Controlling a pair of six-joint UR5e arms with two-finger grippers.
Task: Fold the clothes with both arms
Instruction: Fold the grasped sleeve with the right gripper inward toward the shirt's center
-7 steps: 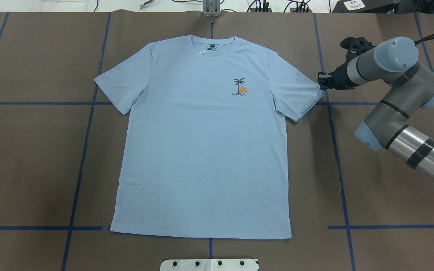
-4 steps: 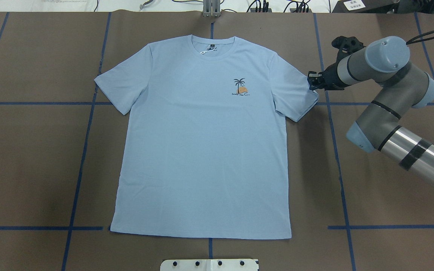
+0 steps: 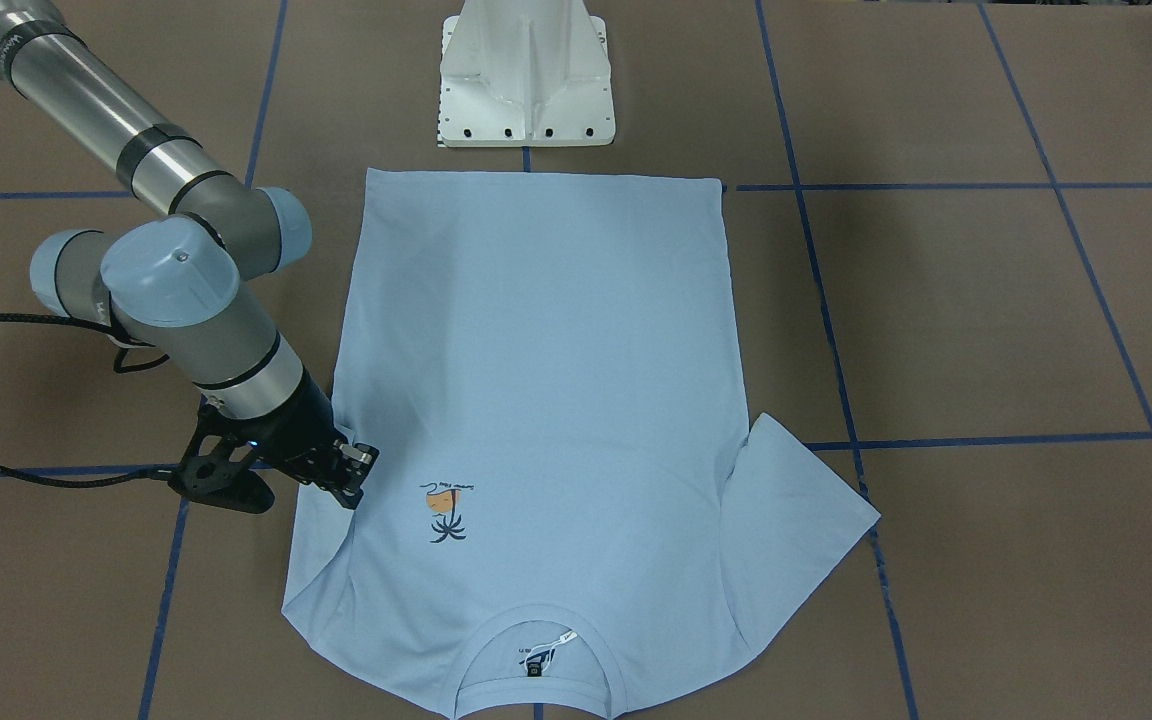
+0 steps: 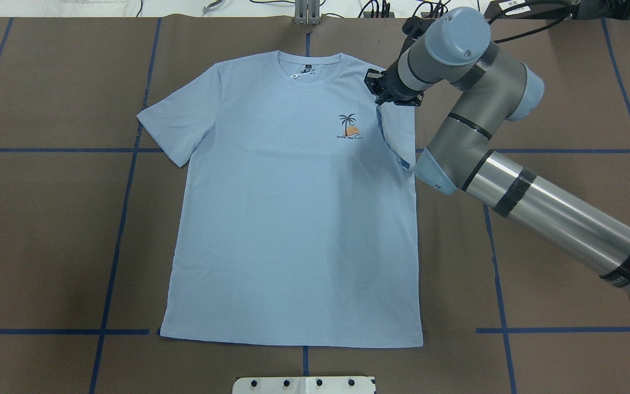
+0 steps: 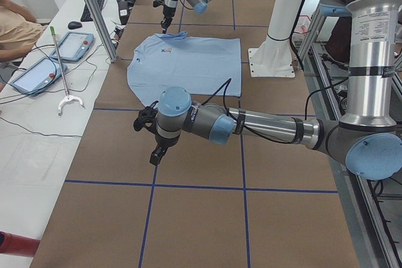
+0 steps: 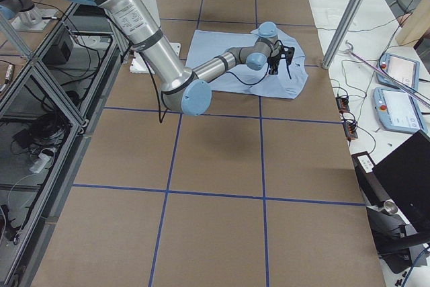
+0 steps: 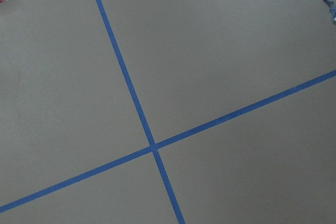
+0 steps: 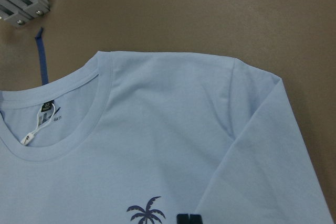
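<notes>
The light blue T-shirt (image 4: 293,219) lies flat, collar at the table's far side, with its chest print (image 4: 349,127) facing up. My right gripper (image 4: 385,101) hangs just right of the print, shut on the shirt's right-hand sleeve (image 4: 397,137), which is doubled inward over the body. In the front-facing view this gripper (image 3: 351,487) is at the left of the T-shirt (image 3: 536,350). The right wrist view shows the folded sleeve (image 8: 262,171) above the fingertips (image 8: 189,219). My left gripper (image 5: 156,155) shows only in the exterior left view, over bare table; it is empty, but I cannot tell whether it is open or closed.
The white pedestal base (image 3: 526,80) stands near the shirt's hem. Blue tape lines (image 4: 123,180) cross the brown table. A metal bracket (image 4: 307,13) sits at the far edge. A person (image 5: 12,26) and tablets (image 5: 44,70) are at a white side table.
My right gripper moved left from the sleeve's outer tip to beside the chest print, dragging the sleeve inward so it now lies folded over the shirt body.
</notes>
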